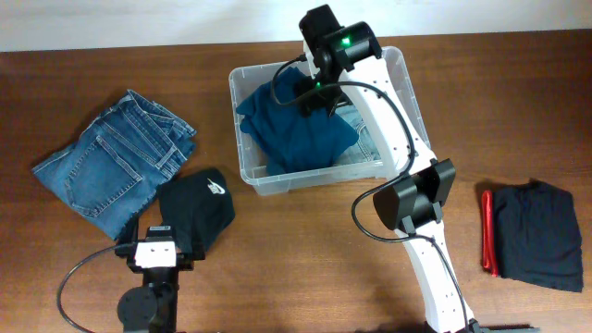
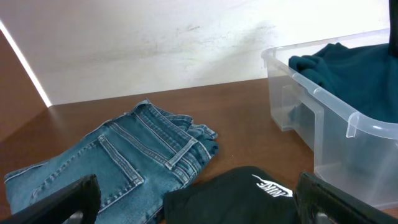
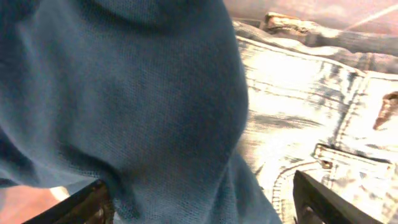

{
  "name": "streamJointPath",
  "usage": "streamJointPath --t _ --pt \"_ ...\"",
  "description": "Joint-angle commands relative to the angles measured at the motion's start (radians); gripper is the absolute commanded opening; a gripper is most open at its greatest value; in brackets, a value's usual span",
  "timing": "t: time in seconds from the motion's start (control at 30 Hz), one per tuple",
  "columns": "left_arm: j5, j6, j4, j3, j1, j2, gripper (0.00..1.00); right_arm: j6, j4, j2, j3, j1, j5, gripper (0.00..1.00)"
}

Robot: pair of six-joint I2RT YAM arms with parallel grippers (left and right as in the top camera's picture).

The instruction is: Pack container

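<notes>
The right wrist view shows pale jeans under the teal sweater. From above they barely show. The right gripper is wide open, just over the sweater in the clear container. The left gripper is wide open and holds nothing. The container sits on a brown wooden surface by a white wall.

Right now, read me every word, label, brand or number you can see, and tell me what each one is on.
No text reads clearly.
black garment: a white logo, its lettering too small to read.
jeans in the container: a brown tab, blurred, no words legible.
Container walls: no label in view.
</notes>
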Motion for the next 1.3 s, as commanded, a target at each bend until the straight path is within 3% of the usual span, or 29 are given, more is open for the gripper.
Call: streamJointPath --t 0.0,0.07,0.2,0.43,0.8,0.93,1.0,1.1,1.27 --pt "0.011 0.016 0.001 -0.007 0.004 -0.005 1.00 -0.005 -0.011 -0.031 0.021 -0.010 0.114 0.82" --pt "0.011 0.016 0.001 -0.007 0.004 -0.005 1.00 -0.006 -0.020 -0.031 0.021 -0.021 0.113 0.82" --pt "0.011 0.016 0.001 -0.007 0.004 -0.005 1.00 -0.178 -0.027 -0.031 0.021 -0.036 -0.148 0.86" --pt "0.011 0.016 0.001 -0.007 0.004 -0.005 1.00 -0.183 -0.032 -0.031 0.021 -0.068 -0.345 0.95" --pt "0.011 0.016 0.001 -0.007 0.004 -0.005 1.00 -0.240 -0.062 -0.059 0.022 -0.124 -0.365 0.90" --pt "0.011 0.016 0.001 -0.007 0.004 -0.005 1.00 -0.248 -0.065 -0.092 0.022 -0.142 -0.312 0.79" --pt "0.011 0.016 0.001 -0.007 0.004 -0.005 1.00 -0.206 -0.082 -0.094 0.022 -0.154 -0.248 0.64" --pt "0.011 0.016 0.001 -0.007 0.004 -0.005 1.00 -0.168 -0.119 -0.087 0.014 -0.160 -0.156 0.52" --pt "0.011 0.016 0.001 -0.007 0.004 -0.005 1.00 -0.159 -0.124 -0.086 -0.040 -0.158 -0.134 0.04"
